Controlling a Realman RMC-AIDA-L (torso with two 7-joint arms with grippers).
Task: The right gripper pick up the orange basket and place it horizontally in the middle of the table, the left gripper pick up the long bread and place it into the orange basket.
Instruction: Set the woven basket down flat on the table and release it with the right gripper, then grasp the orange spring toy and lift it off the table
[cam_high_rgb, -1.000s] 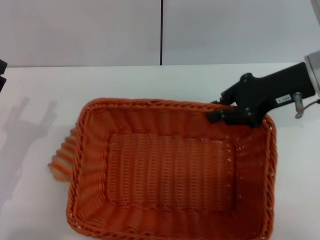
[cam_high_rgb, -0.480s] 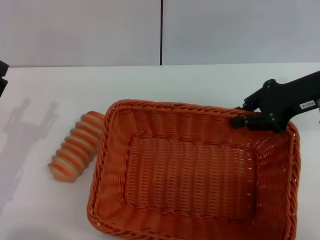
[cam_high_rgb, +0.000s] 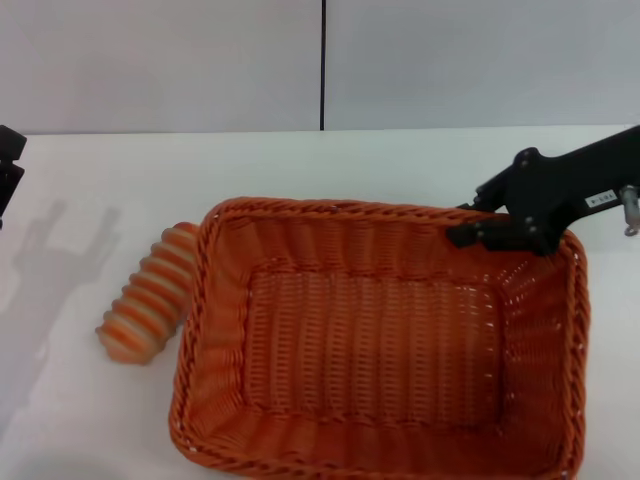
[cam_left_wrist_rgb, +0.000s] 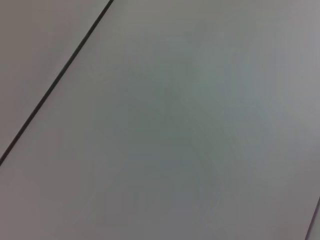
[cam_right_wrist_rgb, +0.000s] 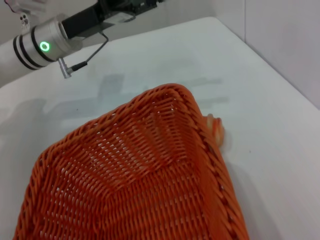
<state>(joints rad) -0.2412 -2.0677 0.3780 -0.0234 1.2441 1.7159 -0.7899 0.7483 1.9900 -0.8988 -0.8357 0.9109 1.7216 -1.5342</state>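
White table, right gripper clamped on orange basket far rim, long bread beside it, left gripper unreadable at edge.

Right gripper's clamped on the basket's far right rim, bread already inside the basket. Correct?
Not quite. The right gripper does grip the orange basket at its far right rim, but the long bread lies on the table outside the basket, against its left side. The head view shows it.
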